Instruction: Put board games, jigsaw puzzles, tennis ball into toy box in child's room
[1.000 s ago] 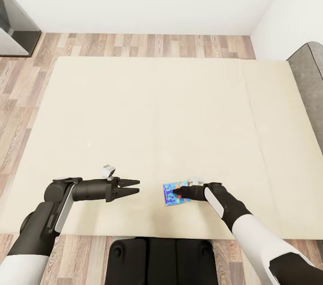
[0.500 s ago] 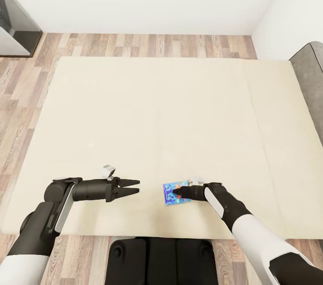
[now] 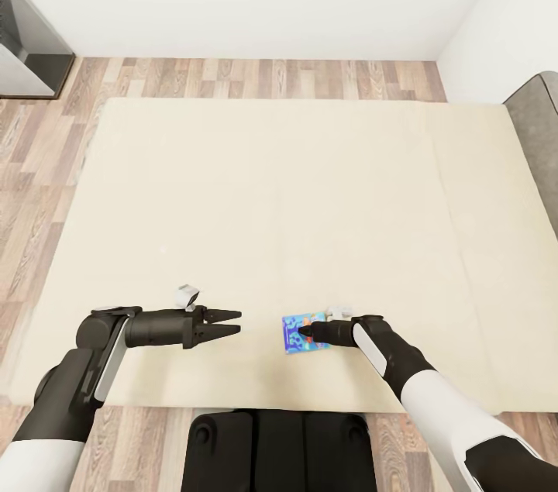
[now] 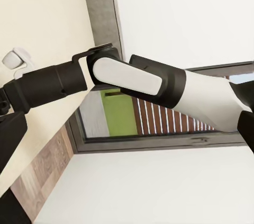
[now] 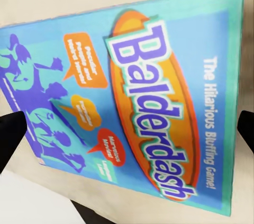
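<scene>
A small blue board game [image 3: 291, 321] lettered Balderdash [image 5: 143, 107] is held over the front edge of the beige bed [image 3: 271, 190]. My right gripper [image 3: 303, 333] holds it. In the right wrist view one black fingertip [image 5: 10, 134] shows at each side of the cover, wide apart, with the game between them. My left gripper [image 3: 236, 323] hangs over bare mattress to the left of the game, its fingers slightly apart and holding nothing. The toy box, table, jigsaw puzzles and tennis ball are out of view.
The grey headboard [image 3: 539, 112] rises at the bed's right end. Wood-plank floor [image 3: 256, 77] runs beyond the bed to a white wall. A grey piece of furniture [image 3: 23, 50] stands at the far left. My dark base [image 3: 279, 449] sits against the bed's front edge.
The whole picture has shifted slightly, so the camera has moved. Both arms and the blue game hold the same places.
</scene>
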